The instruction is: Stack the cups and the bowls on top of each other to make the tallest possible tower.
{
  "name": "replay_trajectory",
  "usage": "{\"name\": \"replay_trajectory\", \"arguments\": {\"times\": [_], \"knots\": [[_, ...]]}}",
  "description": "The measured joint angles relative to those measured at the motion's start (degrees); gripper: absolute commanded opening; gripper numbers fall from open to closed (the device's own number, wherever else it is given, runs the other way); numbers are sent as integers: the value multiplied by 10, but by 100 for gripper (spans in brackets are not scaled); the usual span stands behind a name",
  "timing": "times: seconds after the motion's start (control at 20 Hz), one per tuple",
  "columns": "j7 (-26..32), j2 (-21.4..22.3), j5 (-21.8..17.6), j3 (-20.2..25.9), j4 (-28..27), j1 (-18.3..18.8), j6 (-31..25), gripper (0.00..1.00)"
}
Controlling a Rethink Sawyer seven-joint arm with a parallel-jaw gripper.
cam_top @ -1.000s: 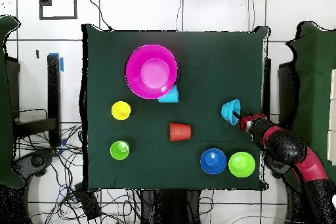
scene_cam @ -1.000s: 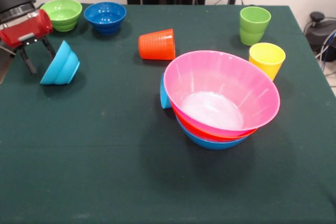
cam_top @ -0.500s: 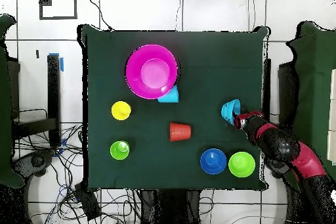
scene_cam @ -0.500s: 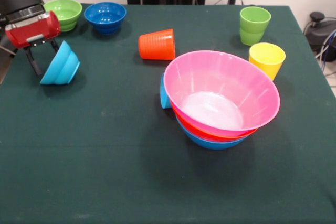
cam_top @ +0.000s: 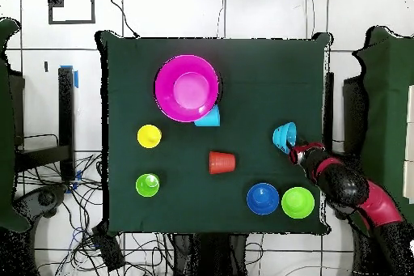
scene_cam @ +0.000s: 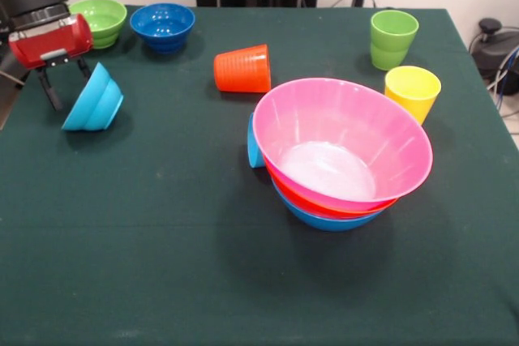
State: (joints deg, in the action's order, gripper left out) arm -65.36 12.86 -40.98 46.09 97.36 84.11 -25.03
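At the frame's upper left the gripper [scene_cam: 63, 85], jaws spread, flanks the tilted light blue bowl [scene_cam: 93, 101], which may skid away if nudged off-centre.

Tower [scene_cam: 345, 155] at centre; tipped cup [scene_cam: 243, 69] behind it, two upright cups [scene_cam: 393, 38] to its right, tilted bowl [scene_cam: 94, 100] far left beside gripper [scene_cam: 63, 79].

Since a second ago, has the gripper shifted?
Yes. In the front view the gripper has moved slightly toward the tilted light blue bowl, closer to the green bowl.
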Motion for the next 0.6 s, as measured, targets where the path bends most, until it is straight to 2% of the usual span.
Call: {"name": "replay_trajectory", "arguments": {"times": [0.6], "knots": [[0,-1,7,-9,0,0,0,100]]}}
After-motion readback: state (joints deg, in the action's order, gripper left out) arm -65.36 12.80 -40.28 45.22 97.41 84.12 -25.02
